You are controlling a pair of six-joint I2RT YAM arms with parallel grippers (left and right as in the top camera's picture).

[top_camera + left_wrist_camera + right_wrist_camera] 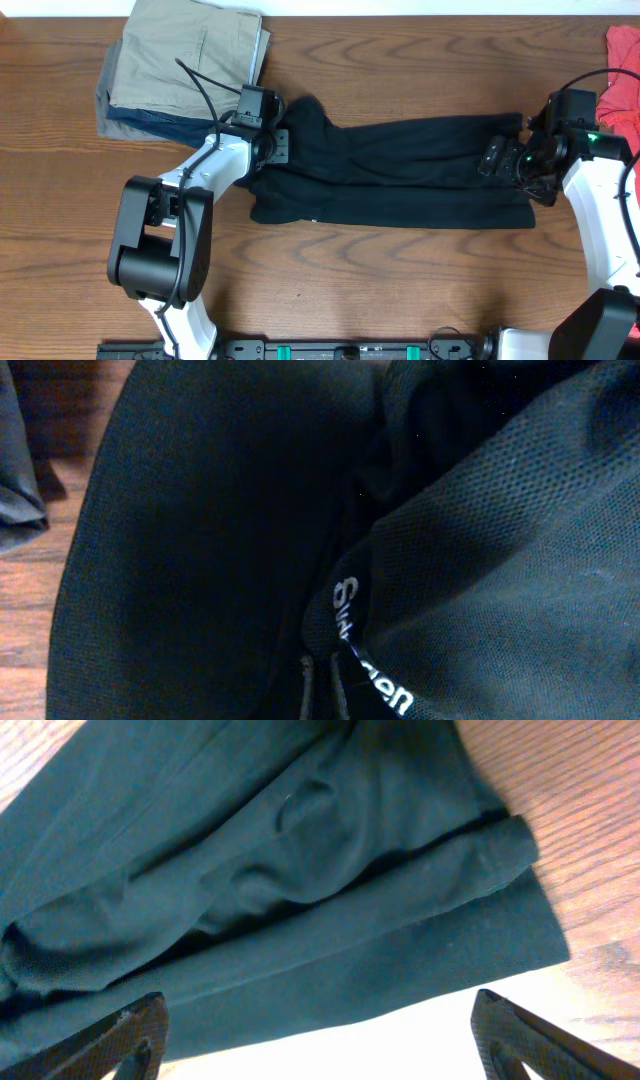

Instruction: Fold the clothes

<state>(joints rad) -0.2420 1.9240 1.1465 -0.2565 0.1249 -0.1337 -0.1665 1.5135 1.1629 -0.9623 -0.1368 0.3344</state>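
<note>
The left gripper (278, 147) is clenched on the left end of the black shirt (400, 170); in its wrist view the closed jaw tips show at the bottom edge, and dark mesh cloth (200, 540) fills almost the whole frame, with creases running together at the bottom centre; a line of white lettering (365, 650) curves across the cloth just beside those creases. The right gripper (505, 158) hangs over the right end of the shirt with its jaws spread wide and nothing held; its wrist view shows the 2 fingertips (130, 1030) well apart in the lower corners, with the shirt's folded edge (300, 870) lying between and above them. The shirt lies flat on the wooden table (400, 290) as a long, narrow band stretched between the 2 grippers; its left end is bunched and lumpy, while its right end is squarer; a small white mark (314, 221) shows near the shirt's near edge, toward its left end. Beyond the shirt's left end, at the far side of the table, sits a folded khaki garment (190, 55) stacked on a blue-grey garment (140, 118), close to the shirt; beyond the shirt's right end, at the table's far right edge, lies a red garment (625, 60), apart from it.
</note>
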